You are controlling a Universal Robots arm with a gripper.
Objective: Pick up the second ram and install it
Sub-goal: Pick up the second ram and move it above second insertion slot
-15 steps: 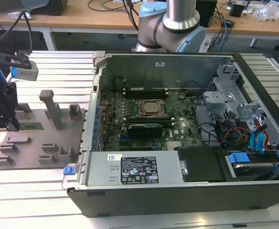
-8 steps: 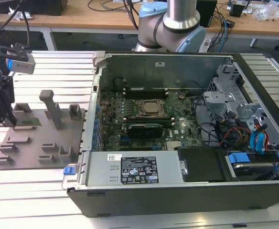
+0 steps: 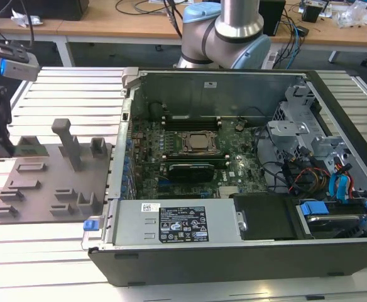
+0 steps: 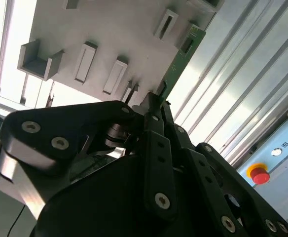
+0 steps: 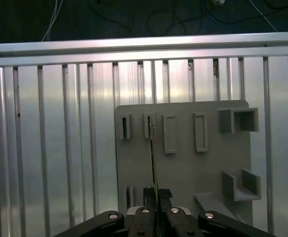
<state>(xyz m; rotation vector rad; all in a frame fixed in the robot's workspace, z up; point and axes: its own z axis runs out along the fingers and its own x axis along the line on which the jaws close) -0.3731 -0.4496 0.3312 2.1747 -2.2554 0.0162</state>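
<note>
Second ram (image 4: 179, 61) is sitting pinched at one end in my gripper (image 4: 156, 101), whose fingers are clamping tight on its flat faces. In the first wrist view the second ram (image 5: 153, 158) is showing edge-on, its long axis running straight out from the fingertips across the grey holder tray (image 5: 183, 173). I am working over the tray's far-left part, at the exterior view's left, well apart from the computer case (image 3: 234, 233).

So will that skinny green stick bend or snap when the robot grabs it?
It's probably stiff: the second ram runs straight out from the tool without drooping. It's likely light, because it looks very thin edge-on in the first wrist view. It may be fragile too, since such a thin board could crack if twisted.
</note>
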